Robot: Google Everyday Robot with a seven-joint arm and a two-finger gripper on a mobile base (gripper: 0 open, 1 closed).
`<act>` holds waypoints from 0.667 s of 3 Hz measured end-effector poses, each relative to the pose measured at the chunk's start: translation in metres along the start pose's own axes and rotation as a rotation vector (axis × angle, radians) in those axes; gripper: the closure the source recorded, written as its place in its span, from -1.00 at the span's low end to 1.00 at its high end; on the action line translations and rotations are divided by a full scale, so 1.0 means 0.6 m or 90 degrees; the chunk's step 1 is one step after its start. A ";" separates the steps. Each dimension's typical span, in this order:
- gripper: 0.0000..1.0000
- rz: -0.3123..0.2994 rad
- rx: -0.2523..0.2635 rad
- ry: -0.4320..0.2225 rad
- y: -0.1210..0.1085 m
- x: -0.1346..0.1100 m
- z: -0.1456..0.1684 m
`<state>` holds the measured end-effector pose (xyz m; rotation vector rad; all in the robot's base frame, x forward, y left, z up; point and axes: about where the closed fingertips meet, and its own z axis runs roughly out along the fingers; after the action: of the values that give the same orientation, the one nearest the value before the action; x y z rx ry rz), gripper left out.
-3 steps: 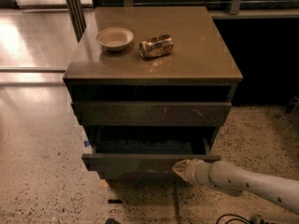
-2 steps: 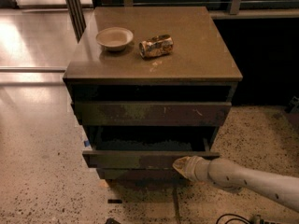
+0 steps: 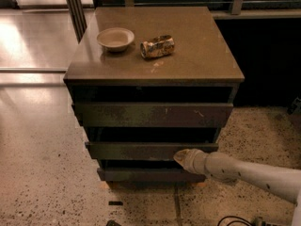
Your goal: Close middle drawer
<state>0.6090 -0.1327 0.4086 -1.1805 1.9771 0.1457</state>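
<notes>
Grey-brown middle drawer [image 3: 136, 150] has slid almost fully back into the desk [image 3: 197, 51], pushed by the white hand [image 3: 182, 156] touching its front (open or shut, I cannot tell), so closing looks nearly done.

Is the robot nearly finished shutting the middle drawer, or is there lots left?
Nearly finished. Done: the middle drawer looks pushed almost all the way in, its front about level with the top drawer and the bottom drawer. In hand: the gripper is at the right part of that front. Left: perhaps one last nudge, since I cannot tell if it is fully shut, then backing the arm away.
</notes>
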 end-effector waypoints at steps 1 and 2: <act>1.00 -0.018 0.018 -0.011 -0.031 -0.019 0.015; 1.00 -0.021 0.020 -0.012 -0.032 -0.021 0.015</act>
<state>0.6321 -0.1306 0.4166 -1.1863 1.9361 0.1084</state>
